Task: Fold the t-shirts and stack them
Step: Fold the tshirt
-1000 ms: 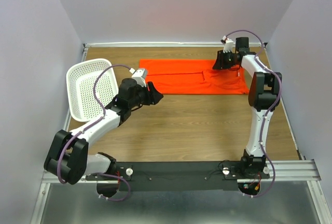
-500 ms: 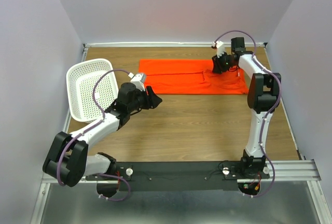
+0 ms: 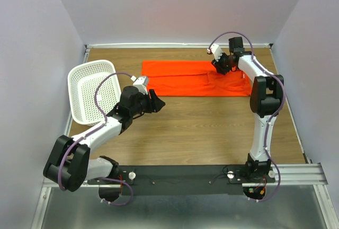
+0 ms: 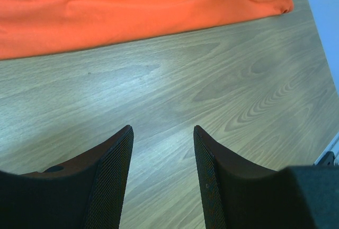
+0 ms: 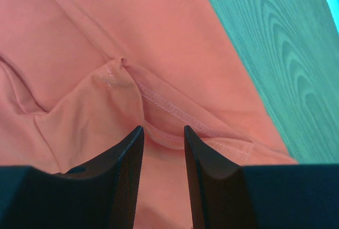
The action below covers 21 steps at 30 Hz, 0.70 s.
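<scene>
1. Near edge: both arm bases sit on the black rail [image 3: 180,179], left arm on the left.
2. Left gripper [image 3: 160,102] hangs low over bare wood of the table [image 3: 206,128], left of centre. In the left wrist view its jaws [image 4: 162,129] are about half open, with only wood grain between them. It is just short of the shirt's near edge and not touching it.
3. The white perforated basket [image 3: 85,94] is at the left table edge, beside the left forearm, upright so its opening faces the overhead camera. Inside, only its own mesh floor and walls show. The left arm's purple cable crosses in front of its right rim.
4. The t-shirt [image 3: 185,78] is outside the basket and near it, to its right, without touching. It lies flat as a long orange-red strip along the far part of the table, running left to right. Its near edge fills the top of the left wrist view [image 4: 132,6].
5. Farthest: right gripper [image 3: 218,65] is over the right part of the strip. In the right wrist view its jaws [image 5: 163,128] are parted by a narrow gap, with a stitched hem and a folded flap of the shirt [image 5: 79,43] directly below. No cloth is pinched between the tips. I cannot tell whether the tips touch the cloth.
</scene>
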Each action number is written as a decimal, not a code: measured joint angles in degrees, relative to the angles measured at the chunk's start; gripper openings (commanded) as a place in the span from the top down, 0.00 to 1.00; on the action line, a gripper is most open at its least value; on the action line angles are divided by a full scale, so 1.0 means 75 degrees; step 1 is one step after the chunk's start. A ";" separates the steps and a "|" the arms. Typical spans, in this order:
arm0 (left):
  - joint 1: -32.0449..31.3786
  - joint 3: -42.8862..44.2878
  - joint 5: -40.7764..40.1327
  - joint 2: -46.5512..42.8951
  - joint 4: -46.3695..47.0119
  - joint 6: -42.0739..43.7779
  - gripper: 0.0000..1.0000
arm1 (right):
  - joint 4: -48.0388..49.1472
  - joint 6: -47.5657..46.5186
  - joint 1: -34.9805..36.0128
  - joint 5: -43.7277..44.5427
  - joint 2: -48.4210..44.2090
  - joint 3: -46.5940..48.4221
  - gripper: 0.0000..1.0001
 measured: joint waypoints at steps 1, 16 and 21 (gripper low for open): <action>0.0000 -0.0015 0.0000 -0.0009 0.0006 0.0000 0.43 | -0.0006 -0.0064 0.0017 0.0076 0.0000 0.0000 0.57; 0.0000 -0.0073 0.0003 -0.0035 0.0032 -0.0003 0.43 | -0.0388 -0.0402 0.0102 0.0463 0.0003 0.0061 0.62; 0.0000 -0.0096 0.0032 -0.0035 0.0114 -0.0009 0.43 | -0.0501 -0.0428 0.0125 0.0458 0.0003 0.0082 0.63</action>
